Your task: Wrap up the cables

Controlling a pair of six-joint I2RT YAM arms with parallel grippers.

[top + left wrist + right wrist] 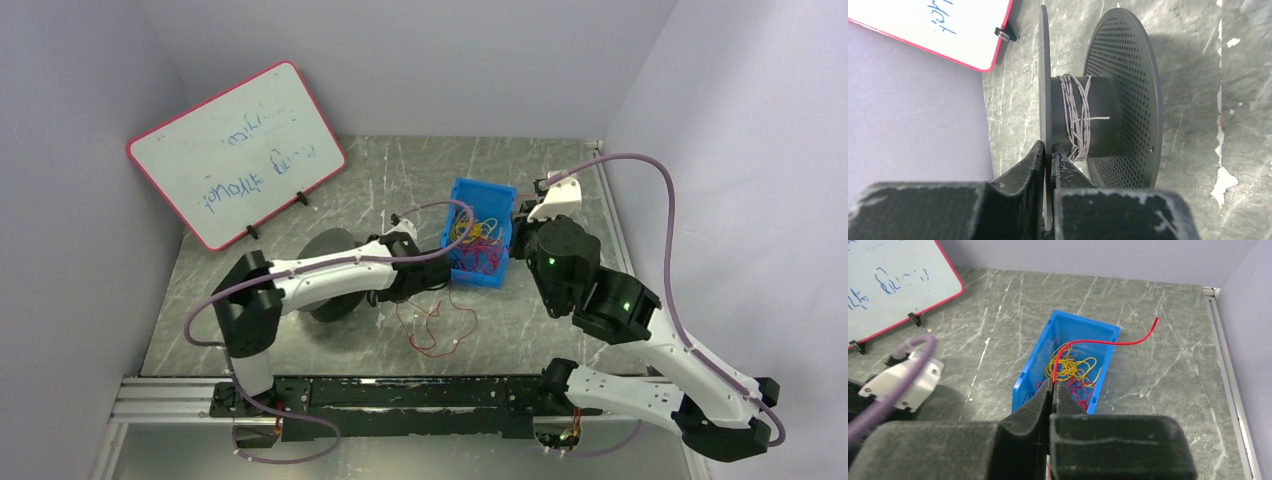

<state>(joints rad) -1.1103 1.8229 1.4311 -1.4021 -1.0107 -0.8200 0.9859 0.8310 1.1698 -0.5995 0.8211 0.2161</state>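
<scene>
The left gripper (pixel 1047 150) is pressed together on the thin near flange of the spool (pixel 1128 75); the flange edge sits pinched between the two fingertips. The spool stands on edge on the table (pixel 420 170), axis level, and its far flange is a perforated dark disc. Several turns of thin wire lie wound around the hub, with one short end sticking out sideways. In the left wrist view these turns look pale, so their colour cannot be told. The right gripper (pixel 1052 385) is closed with its fingertips together, pinching the red wire (pixel 1083 342) near its free end. From the pinch point the wire rises, bends over and runs level to the right above the blue bin (pixel 1028 385), ending in the air past the bin's far right corner. In the top view, thin red wire also lies in loose kinked loops on the table just in front of the bin, between the two arms; whether this is the same length cannot be told. The bin holds a tangle of yellow, red and blue wires (pixel 1073 367). A whiteboard (pixel 235 150) with a red frame leans at the back left – near the spool, not touching it.
</scene>
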